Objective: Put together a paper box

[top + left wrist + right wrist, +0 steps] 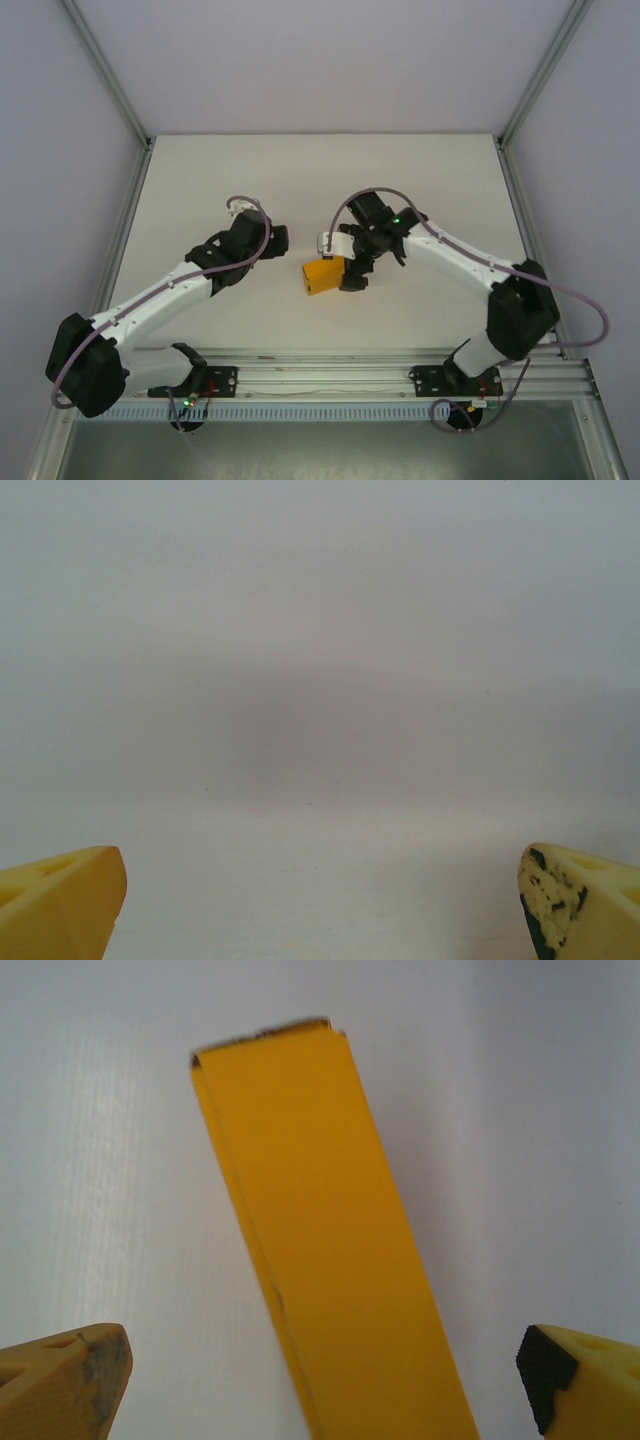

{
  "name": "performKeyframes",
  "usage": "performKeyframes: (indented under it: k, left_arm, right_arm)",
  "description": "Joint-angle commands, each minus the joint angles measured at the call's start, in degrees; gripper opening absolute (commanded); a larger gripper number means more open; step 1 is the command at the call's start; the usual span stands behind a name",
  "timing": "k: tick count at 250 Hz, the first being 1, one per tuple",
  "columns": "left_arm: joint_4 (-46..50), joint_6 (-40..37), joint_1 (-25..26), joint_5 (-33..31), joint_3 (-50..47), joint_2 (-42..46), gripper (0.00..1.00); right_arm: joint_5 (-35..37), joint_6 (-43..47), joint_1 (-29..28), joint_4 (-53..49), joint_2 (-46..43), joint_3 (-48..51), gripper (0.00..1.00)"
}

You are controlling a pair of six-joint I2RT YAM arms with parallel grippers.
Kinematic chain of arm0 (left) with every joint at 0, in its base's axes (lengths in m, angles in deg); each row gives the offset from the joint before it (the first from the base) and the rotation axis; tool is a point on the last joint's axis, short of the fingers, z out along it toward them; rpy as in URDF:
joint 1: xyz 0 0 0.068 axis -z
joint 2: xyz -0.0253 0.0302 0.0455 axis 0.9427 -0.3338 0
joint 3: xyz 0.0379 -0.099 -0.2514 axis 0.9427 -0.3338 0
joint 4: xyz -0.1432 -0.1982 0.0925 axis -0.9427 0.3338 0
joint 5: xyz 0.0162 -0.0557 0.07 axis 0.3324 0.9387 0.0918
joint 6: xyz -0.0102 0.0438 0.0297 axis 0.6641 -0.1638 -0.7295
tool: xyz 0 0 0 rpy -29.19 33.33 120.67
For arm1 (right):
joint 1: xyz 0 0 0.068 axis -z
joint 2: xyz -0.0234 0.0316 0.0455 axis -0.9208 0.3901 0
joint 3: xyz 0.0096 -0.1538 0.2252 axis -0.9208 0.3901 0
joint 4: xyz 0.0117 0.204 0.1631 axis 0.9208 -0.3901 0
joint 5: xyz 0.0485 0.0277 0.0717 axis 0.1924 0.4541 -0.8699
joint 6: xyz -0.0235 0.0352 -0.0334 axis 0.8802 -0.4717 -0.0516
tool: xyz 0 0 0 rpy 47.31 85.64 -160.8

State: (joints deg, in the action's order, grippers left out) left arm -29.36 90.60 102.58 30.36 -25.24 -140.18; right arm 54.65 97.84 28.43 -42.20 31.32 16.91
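Hovering my right pincer (352, 278) wide open and empty, I have the paper box (320, 1220) lying on the tabletop (430, 180) between its fingers and running ahead of them, likely lined up for a squeeze on its long sides. My left pincer (320, 885), also spread and empty, hangs well apart from the box.

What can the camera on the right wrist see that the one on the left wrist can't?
Right wrist view: the paper box, a long orange-yellow card shape, sits between the open fingers of the right gripper, with neither finger touching it. Left wrist view: the left gripper, also open, has nothing but bare table in front of it. Both: yellow fingertips in the bottom corners, spread wide, over the same white table.
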Motion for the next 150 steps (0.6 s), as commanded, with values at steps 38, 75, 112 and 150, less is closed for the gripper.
performKeyframes:
  k: [38, 75, 112, 150]
  left_arm:
    - [3.31, 1.92, -0.78, -5.68, -3.03, 4.20, 1.00]
    - [6.39, 1.63, -0.86, -9.09, -2.54, 7.40, 1.00]
    - [6.28, 0.61, -0.88, -9.68, -3.00, 11.73, 1.00]
    - [5.24, 0.86, -0.87, -8.86, -4.41, 14.53, 1.00]
  right_arm:
    - [4.64, 8.57, -2.60, -8.37, 7.79, -6.26, 0.87]
    - [10.85, 6.39, -4.77, -6.49, 11.07, -6.65, 0.57]
    - [15.31, 4.84, -5.56, -5.05, 12.80, -7.48, 0.54]
    - [26.21, -0.66, -5.94, 3.34, 11.14, -5.92, 0.42]
